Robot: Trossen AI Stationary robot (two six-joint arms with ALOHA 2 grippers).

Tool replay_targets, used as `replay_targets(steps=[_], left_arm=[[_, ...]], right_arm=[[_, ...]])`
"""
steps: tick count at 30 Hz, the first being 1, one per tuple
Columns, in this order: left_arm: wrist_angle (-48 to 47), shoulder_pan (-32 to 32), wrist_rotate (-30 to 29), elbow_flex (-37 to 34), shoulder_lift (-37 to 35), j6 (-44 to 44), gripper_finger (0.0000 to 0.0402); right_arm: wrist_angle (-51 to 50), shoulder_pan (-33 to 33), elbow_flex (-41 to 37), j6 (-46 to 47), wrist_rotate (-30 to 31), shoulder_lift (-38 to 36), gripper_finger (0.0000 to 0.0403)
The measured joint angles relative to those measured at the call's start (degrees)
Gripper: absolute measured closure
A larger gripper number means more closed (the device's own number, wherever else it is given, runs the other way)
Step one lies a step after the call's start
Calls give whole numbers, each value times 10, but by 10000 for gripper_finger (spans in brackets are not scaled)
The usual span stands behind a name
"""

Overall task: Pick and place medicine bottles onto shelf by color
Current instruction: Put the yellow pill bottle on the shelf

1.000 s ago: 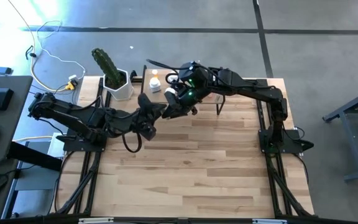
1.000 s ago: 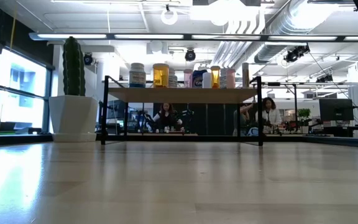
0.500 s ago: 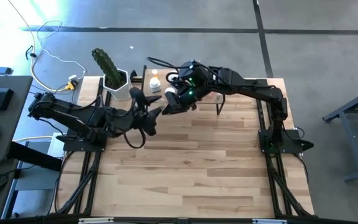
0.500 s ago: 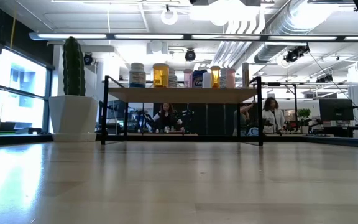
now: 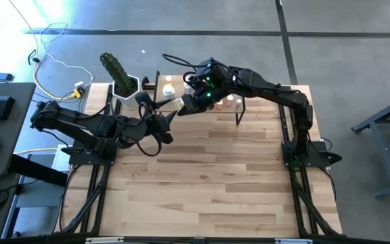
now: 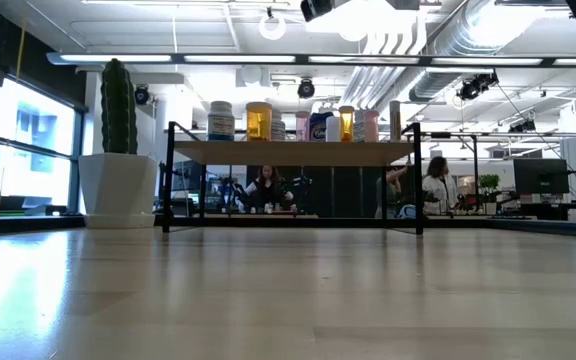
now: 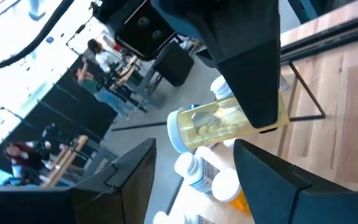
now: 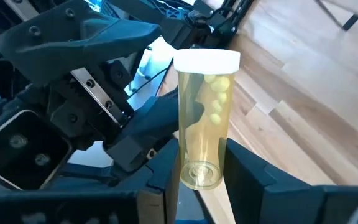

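Observation:
A yellowish medicine bottle point(image 8: 204, 118) with a white cap hangs in the air near the shelf's left end, with my right gripper point(image 8: 201, 180) shut on it. In the high view the bottle point(image 5: 175, 103) points from that gripper point(image 5: 185, 105) toward my left gripper point(image 5: 158, 107). The left gripper point(image 7: 194, 168) is open, its fingers short of the cap and apart from it. Several more medicine bottles point(image 6: 258, 120) stand on the wooden top of the shelf point(image 6: 288, 152), white, orange, blue and pink ones among them. My right gripper pinches the bottle's base end point(image 8: 199, 169) between its two fingers. The rest of the body and the white cap point(image 8: 207, 60) stick out past the fingertips. One dark finger point(image 7: 250, 87) lies across the body near the base. The bottle is lifted clear.
A cactus in a white pot point(image 5: 124, 88) stands at the table's far left, beside the shelf. The wide near half of the tabletop point(image 5: 208, 176) is bare wood. People point(image 6: 268, 190) stand in the room beyond the table.
My left gripper has opened, let go of the yellowish bottle, rolled about its own axis and moved slightly toward the table's far edge. My right gripper has kept the bottle and carried it a little toward the far edge and the shelf, turning it somewhat.

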Motion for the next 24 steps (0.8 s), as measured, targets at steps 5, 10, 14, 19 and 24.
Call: replay_targets(steps=[5, 10, 14, 19, 24], left_arm=[[-1, 7, -1, 0, 0, -54, 197], [-2, 20, 14, 0, -1, -133, 197], [-6, 39, 62, 0, -9, -210, 198], [-39, 80, 149, 0, -27, -299, 198], [-47, 134, 242, 0, -52, -356, 198]], right_arm=[[0, -12, 0, -36, 7, -1, 311], [0, -27, -1, -104, 34, -9, 311], [-2, -34, -1, -180, 66, -10, 311], [-4, -42, -1, -282, 104, -10, 311], [-3, -53, -1, -364, 110, -10, 311]])
